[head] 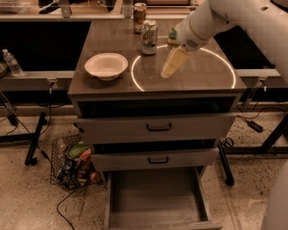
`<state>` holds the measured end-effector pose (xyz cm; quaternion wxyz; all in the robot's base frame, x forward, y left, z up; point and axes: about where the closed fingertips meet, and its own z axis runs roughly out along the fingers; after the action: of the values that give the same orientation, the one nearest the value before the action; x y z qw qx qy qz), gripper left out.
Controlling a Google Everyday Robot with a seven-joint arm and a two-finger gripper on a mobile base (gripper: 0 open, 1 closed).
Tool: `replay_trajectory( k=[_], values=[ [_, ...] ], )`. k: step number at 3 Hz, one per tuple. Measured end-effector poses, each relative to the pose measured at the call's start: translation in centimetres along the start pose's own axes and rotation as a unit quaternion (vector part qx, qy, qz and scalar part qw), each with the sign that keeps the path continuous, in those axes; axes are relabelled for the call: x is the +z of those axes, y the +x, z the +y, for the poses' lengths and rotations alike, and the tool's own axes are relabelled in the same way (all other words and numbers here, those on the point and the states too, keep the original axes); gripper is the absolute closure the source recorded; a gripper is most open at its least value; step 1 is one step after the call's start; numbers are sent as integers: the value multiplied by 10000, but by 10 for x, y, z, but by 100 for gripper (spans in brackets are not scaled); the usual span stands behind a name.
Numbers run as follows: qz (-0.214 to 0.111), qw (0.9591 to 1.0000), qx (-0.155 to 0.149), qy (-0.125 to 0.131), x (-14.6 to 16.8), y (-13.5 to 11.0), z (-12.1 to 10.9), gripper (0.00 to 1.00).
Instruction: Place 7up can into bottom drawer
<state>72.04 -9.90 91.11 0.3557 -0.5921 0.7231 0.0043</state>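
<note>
The 7up can [149, 37] stands upright at the rear of the cabinet top [202, 78], just left of the gripper [173, 63], whose opening state cannot be determined; judged light, thin-walled and smooth, grasp it mid-body with moderate force.

The brown cabinet top [108, 38] fills the upper middle of the frame, with a thin bright ring [132, 74] across its right half. On it stand a white bowl [106, 65] at left centre, the 7up can [149, 37] upright at the ring's upper rim, a darker can [140, 11] just behind it at the back edge, and something green [173, 33] right of the 7up can, partly hidden by the arm. The gripper [172, 63] hangs over the ring's left part, lower right of the 7up can and apart from it.
</note>
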Motion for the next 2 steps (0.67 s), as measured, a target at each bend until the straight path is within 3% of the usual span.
replay_trajectory(
  k=[1, 2],
  values=[
    [0, 10000, 0, 0, 0, 0, 0, 0],
    [-439, 9981, 226, 359, 12, -3, -34, 0]
  ],
)
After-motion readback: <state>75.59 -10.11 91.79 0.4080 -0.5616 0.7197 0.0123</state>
